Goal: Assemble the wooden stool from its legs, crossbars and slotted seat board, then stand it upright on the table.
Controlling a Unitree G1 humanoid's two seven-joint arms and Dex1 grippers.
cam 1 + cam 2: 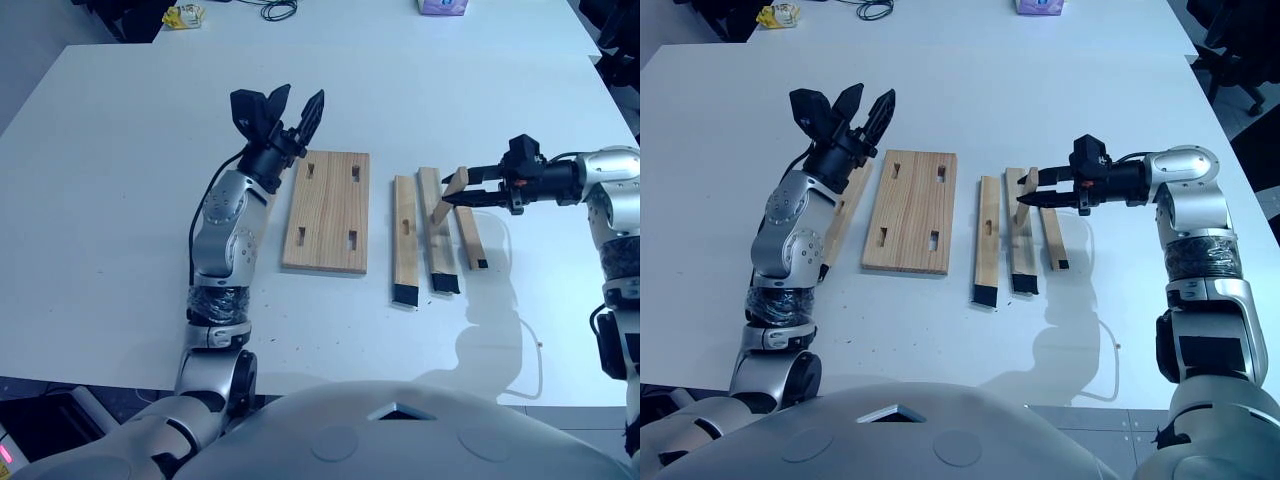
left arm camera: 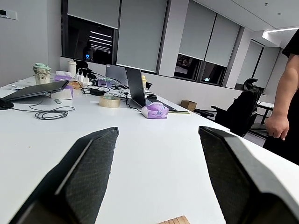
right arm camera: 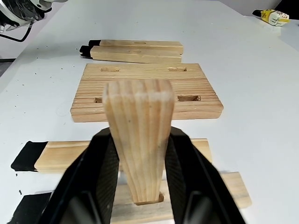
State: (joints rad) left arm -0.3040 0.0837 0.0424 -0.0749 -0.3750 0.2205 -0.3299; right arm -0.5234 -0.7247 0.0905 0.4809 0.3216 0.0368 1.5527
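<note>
Pale wood between the jaws: the right gripper (image 1: 457,188) is clamping a short crossbar (image 3: 138,121), its fingers pressing flat on the two narrow edges. The piece is tilting steeply, its lower end bearing down on the middle leg (image 1: 436,235) directly beneath the jaws, seemingly at that leg's slot. I am reading this as a seating step, the tilt probably helping the end find the mortise. A leg (image 1: 404,240) and a second short crossbar are lying just to either side below the jaws, parallel, black-capped ends pointing back toward the robot. Beyond the fingertips the seat board (image 1: 328,212) is lying flat on the table (image 1: 120,200), slots facing up, likely so leg tops can drop in later. Past the board a further pair of legs (image 3: 135,50) is lying side by side. Farthest off, the left gripper (image 1: 300,105) is hovering above the board's far corner, jaws spread wide and gripping nothing, well apart from the crossbar, probably waiting clear of the work.
</note>
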